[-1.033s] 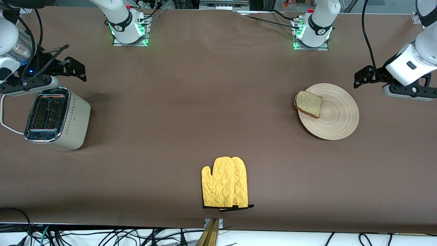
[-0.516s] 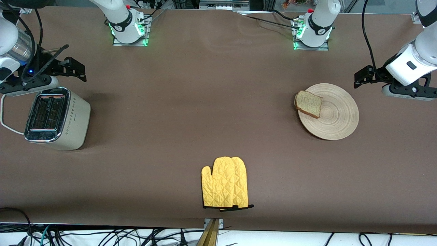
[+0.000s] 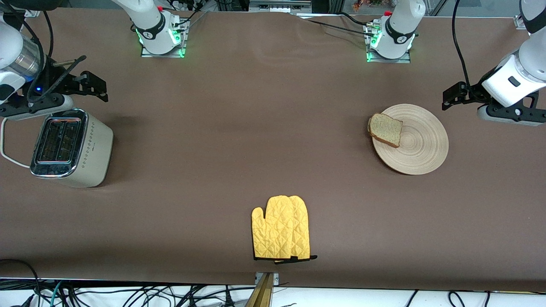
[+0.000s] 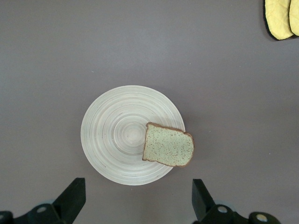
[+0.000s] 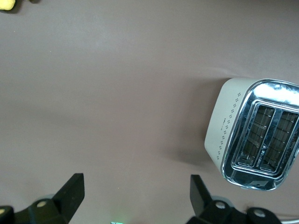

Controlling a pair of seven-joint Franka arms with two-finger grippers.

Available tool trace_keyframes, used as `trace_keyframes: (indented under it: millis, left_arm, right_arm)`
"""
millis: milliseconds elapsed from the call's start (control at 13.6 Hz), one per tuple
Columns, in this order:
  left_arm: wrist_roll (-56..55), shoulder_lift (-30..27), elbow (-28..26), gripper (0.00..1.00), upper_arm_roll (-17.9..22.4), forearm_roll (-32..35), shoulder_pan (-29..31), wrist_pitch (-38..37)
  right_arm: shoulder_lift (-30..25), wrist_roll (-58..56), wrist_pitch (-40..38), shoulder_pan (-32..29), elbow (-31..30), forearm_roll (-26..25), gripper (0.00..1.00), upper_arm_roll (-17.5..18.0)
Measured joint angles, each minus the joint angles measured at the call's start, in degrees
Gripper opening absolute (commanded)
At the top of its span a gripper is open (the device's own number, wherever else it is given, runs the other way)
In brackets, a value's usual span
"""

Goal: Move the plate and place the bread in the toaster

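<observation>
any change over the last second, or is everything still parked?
Nothing visibly changed. The bread lies on the plate at its rim, toward the right arm's end. The toaster stands with both slots empty, and the oven mitt lies nearest the front camera. The left gripper stays open above the table beside the plate, the right gripper open beside the toaster; neither holds anything.

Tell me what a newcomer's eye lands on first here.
The bright yellow oven mitt stands out, lying nearest the front camera at mid-table. Next, the bread overhanging the rim of the plate toward the right arm's end, and the toaster at the right arm's end. The left gripper and right gripper hang open, waiting.
</observation>
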Motion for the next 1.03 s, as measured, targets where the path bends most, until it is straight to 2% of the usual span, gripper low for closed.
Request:
trace_keyframes:
  millis: [1033]
  left_arm:
    - [0.0,0.0,0.0,1.0,0.0,0.0,0.0,-0.7]
  right_arm:
    - [0.0,0.0,0.0,0.0,0.0,0.0,1.0,0.0]
